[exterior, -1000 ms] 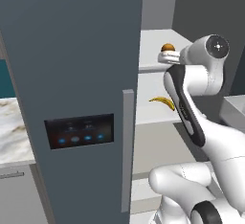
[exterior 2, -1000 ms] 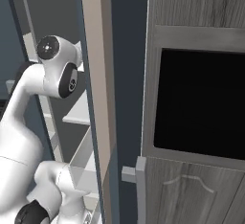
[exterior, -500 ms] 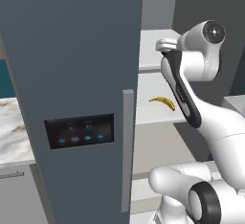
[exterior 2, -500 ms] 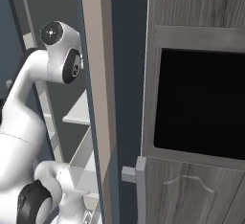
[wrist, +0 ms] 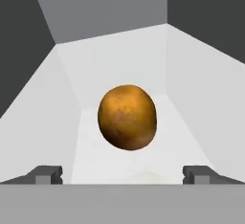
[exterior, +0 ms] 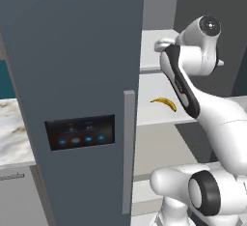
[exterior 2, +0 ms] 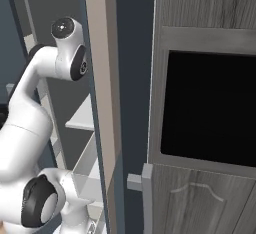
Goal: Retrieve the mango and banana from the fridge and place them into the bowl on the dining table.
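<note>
Claw [wrist: 122,175] stands fully open and empty inside the fridge [exterior: 72,75], its two fingertips [wrist: 45,174] spread wide, with the mango [wrist: 127,117] resting on the white shelf directly ahead, centred between them but untouched; the banana [exterior: 164,103] lies on a shelf below.

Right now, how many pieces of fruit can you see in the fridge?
2. The banana lies on a white shelf beside the arm. The mango sits on a white shelf, ahead of the open gripper. More may be hidden behind the door.
</note>
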